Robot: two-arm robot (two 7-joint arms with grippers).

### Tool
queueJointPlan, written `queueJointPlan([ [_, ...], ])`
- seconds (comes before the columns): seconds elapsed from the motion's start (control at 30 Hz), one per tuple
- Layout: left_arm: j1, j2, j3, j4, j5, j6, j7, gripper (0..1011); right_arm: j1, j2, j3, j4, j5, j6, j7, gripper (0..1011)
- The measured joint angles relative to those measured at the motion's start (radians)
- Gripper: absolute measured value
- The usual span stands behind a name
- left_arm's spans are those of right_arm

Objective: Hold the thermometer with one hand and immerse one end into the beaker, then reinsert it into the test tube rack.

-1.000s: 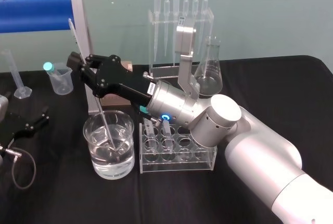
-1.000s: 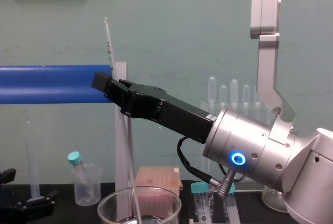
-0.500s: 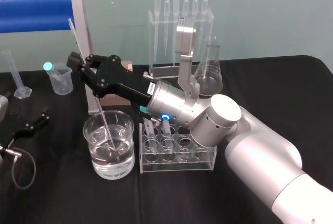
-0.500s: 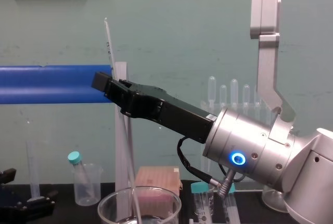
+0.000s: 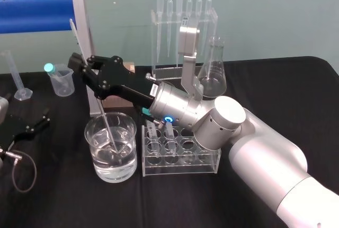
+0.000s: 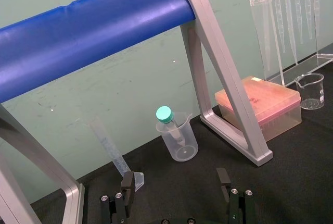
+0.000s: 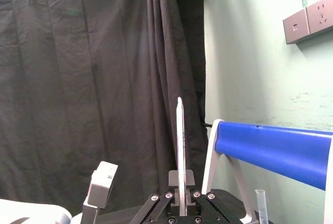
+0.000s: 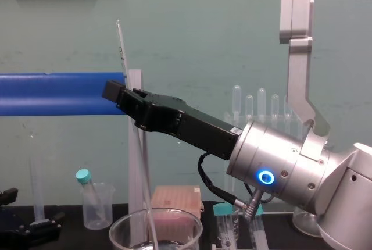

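Seen from the head view: right gripper above the beaker, toward its 11 o'clock rim, pinched tight on the thermometer around mid-length. Rod tilted, upper end leaning toward 11 o'clock and standing well above the fingers. Lower end down inside the beaker, in the water, probably close to the bottom, though hard to judge through the glass. Just at 3 o'clock of the beaker, nearly touching: the rack. Far at 9 o'clock, low over the black table: left gripper, parked, fingers wide apart, holding nothing.
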Motion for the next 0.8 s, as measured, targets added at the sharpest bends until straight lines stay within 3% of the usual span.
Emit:
queueJointPlan([
  [0.8,0.0,0.0,0.0,0.0,0.0,0.0,0.0,1008,0.0,0.0,0.0,0.0,0.0,0.0,0.0,55],
])
